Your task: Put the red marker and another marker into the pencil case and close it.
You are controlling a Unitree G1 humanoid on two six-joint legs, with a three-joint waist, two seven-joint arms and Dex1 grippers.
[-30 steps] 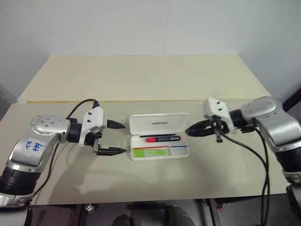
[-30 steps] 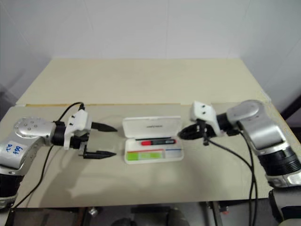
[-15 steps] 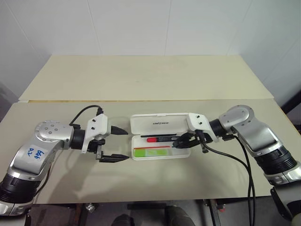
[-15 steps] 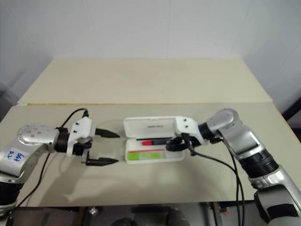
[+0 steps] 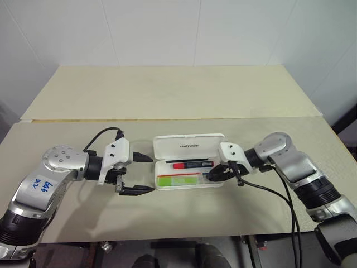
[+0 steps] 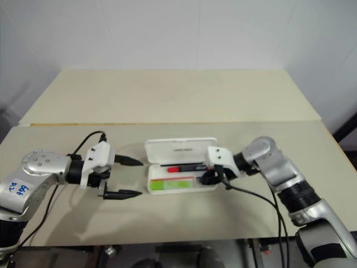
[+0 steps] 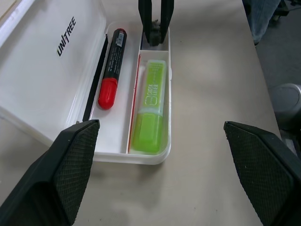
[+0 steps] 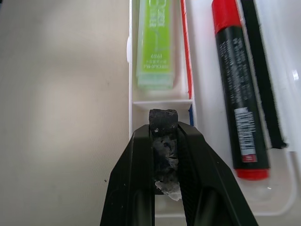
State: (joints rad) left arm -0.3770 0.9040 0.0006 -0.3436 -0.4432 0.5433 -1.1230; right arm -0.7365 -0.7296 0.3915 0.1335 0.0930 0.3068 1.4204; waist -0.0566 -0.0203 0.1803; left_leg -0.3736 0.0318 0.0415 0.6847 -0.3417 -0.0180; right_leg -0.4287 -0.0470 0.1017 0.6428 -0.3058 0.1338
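White pencil case (image 5: 188, 148) lies open on the surface (image 5: 167, 100) between the wide-spread left pincer (image 5: 146, 174) and closed right pincer (image 5: 211, 177), holding the red marker (image 5: 193, 165) and green marker (image 5: 179, 180).

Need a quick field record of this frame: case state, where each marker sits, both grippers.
pencil case: open on the table, lid tipped back
red marker: in the tray's rear compartment, next to the lid
lime-green marker: in the tray's front compartment
small dark object: clamped between the right fingers
left gripper: open, beside the case's left end, holding nothing
right gripper: shut on the dark object, tips over the tray's right end
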